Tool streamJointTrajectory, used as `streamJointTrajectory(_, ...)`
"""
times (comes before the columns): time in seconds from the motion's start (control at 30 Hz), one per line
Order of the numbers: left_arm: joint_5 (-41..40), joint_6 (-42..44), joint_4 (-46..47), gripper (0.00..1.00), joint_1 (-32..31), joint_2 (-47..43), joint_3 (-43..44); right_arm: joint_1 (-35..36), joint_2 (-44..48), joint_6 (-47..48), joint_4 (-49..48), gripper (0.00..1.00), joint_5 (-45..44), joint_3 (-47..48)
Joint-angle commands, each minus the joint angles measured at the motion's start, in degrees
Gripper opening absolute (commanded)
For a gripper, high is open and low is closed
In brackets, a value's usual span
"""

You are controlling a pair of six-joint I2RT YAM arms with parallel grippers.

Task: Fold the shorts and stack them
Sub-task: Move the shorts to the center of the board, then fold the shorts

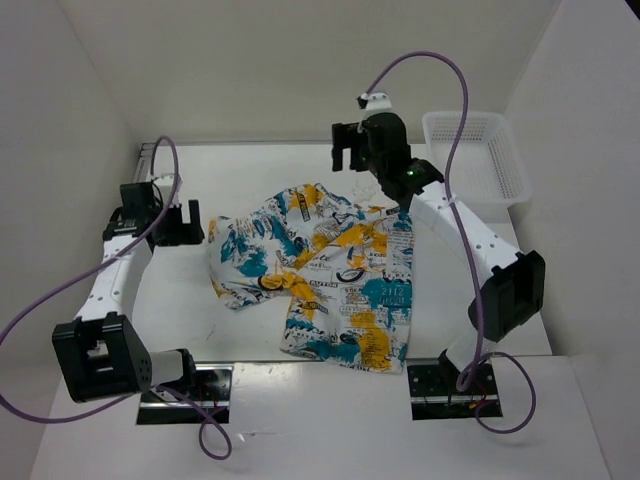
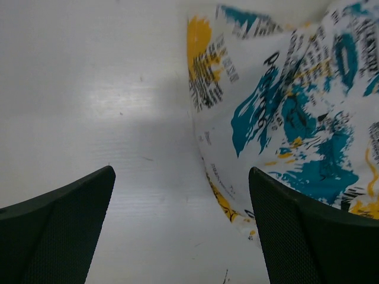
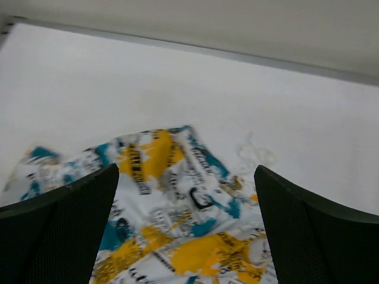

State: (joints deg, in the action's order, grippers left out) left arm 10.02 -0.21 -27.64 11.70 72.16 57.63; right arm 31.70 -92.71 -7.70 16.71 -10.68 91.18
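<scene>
The shorts [image 1: 320, 275], white with a teal, yellow-orange and black print, lie crumpled and partly spread in the middle of the table. My left gripper [image 1: 190, 224] is open and empty, just left of the shorts' left edge [image 2: 284, 118]. My right gripper [image 1: 350, 148] is open and empty, raised above the shorts' far edge [image 3: 177, 201]. A thin white drawstring [image 3: 254, 155] lies on the table beside the far edge.
A white plastic mesh basket [image 1: 475, 155] stands at the back right of the table. White walls enclose the table [image 1: 200, 310] on the left, back and right. Purple cables loop off both arms.
</scene>
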Motion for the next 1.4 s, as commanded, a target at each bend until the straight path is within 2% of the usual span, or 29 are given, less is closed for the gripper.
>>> streamJointTrajectory(0.0,-3.9,0.2,-0.6,1.00,-1.9,2.0,-4.2,-4.3,-5.1,-2.8,3.8,1.00,-5.6,-3.9)
streamJointTrajectory(0.1,-9.0,0.2,3.4,1.00,-3.7,4.3,-8.5,-6.8,-8.4,-2.2,1.8,1.00,-3.6,-7.6)
streamJointTrajectory(0.23,-7.9,0.2,5.2,1.00,-5.6,7.2,-9.0,-7.5,-14.7,-1.1,3.1,1.00,-1.2,-7.5)
streamJointTrajectory(0.33,-7.4,0.2,5.2,1.00,-7.0,8.4,-9.0,-9.3,-19.3,-3.7,10.8,1.00,-3.6,-5.1)
streamJointTrajectory(0.5,-7.4,0.2,7.0,1.00,-9.4,10.5,-11.3,-11.4,-19.3,-5.8,9.0,1.00,-7.9,-12.0)
streamJointTrajectory(0.67,-3.6,0.2,7.6,0.75,-12.0,14.6,-10.7,-15.4,-22.3,-7.1,9.0,1.00,-5.9,-11.4)
streamJointTrajectory(0.7,-2.8,0.2,7.6,0.60,-12.9,15.2,-9.8,-15.4,-22.3,-7.1,9.0,1.00,-5.9,-11.4)
streamJointTrajectory(0.77,-1.1,0.2,7.6,0.41,-12.9,15.8,-8.3,-15.4,-22.3,-6.6,9.0,0.91,-5.9,-12.0)
streamJointTrajectory(0.8,-1.1,0.2,7.6,0.33,-12.9,16.7,-6.7,-15.4,-22.3,-6.6,9.0,0.83,-5.1,-12.0)
streamJointTrajectory(0.83,-0.6,0.2,7.6,0.17,-12.9,16.7,-5.9,-15.4,-21.7,-6.6,9.0,0.59,-4.5,-13.6)
streamJointTrajectory(0.9,-0.6,0.2,8.2,0.11,-13.5,19.1,-4.3,-15.4,-20.1,-7.1,9.0,0.36,-3.9,-14.7)
streamJointTrajectory(0.93,-0.6,0.2,9.0,0.07,-13.5,20.2,-2.4,-15.4,-19.4,-7.7,9.0,0.28,-3.2,-15.6)
streamJointTrajectory(0.97,-2.4,0.2,10.1,0.00,-13.5,22.8,-1.3,-15.4,-18.1,-7.7,9.0,0.18,-2.0,-16.1)
streamJointTrajectory(1.13,-7.0,0.2,9.6,0.00,-13.5,36.3,10.5,-15.4,-13.2,-10.4,9.0,0.10,2.1,-21.4)
streamJointTrajectory(1.17,-8.5,0.2,9.6,0.00,-13.5,37.3,12.4,-15.4,-12.2,-10.9,9.0,0.06,2.8,-22.3)
streamJointTrajectory(1.23,-8.5,0.2,12.8,0.00,-12.9,39.6,17.1,-15.4,-8.8,-12.4,9.0,0.05,4.0,-24.9)
streamJointTrajectory(1.37,-8.5,0.2,12.3,0.00,-12.8,43.8,25.9,-14.8,-3.4,-16.3,7.9,0.04,9.2,-28.0)
